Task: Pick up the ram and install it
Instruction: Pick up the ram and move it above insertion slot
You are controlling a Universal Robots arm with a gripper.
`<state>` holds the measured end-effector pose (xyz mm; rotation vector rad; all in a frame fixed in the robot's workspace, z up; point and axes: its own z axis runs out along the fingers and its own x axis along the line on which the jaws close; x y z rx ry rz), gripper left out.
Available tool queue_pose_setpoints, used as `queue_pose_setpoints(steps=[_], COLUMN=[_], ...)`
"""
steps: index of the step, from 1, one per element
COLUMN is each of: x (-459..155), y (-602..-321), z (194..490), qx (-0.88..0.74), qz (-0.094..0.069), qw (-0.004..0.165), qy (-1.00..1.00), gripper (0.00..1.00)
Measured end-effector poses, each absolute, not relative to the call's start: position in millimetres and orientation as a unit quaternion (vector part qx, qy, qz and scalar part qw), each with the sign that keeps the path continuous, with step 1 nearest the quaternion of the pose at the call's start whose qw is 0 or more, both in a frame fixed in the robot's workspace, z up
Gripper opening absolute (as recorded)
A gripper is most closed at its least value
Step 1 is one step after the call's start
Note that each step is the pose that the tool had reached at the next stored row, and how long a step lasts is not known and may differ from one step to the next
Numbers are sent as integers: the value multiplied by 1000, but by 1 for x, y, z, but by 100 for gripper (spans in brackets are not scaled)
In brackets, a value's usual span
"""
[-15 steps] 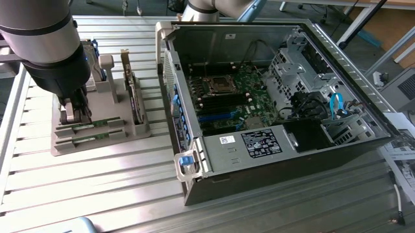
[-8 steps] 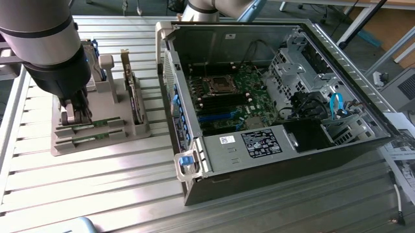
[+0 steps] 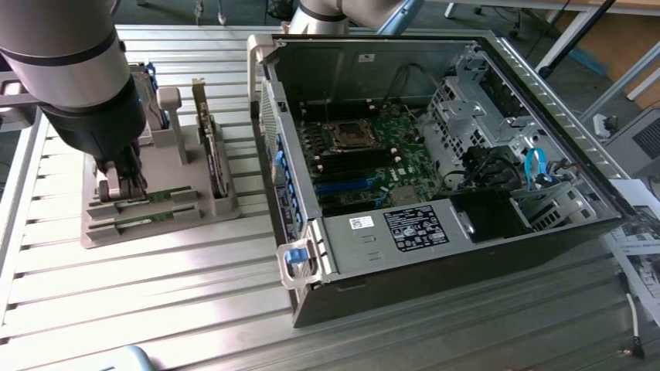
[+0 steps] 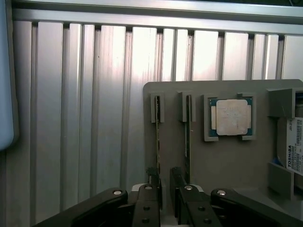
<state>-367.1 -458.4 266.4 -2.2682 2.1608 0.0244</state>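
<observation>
Jaws (parted) at grey holder [image 4: 227,165]: 2 rams [image 4: 157,127] slotted, 1 processor [image 4: 232,117].

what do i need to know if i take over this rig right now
Gripper: open, low over the end of one ram on the gray holder; no grip visible.
Second ram: in its own slot beside the first.
Open computer case: on the exterior view's right, motherboard exposed.
Done: gripper is at the ram.
Left: pick up, install; both rams sit in the holder.
</observation>
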Motion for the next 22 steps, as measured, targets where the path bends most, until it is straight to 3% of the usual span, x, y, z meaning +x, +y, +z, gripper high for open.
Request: queue_pose_setpoints(steps=[22], x=[-367], y=[-458], z=[252], qx=[-724], qz=[8], qw=[4], qy=[690], gripper=[24])
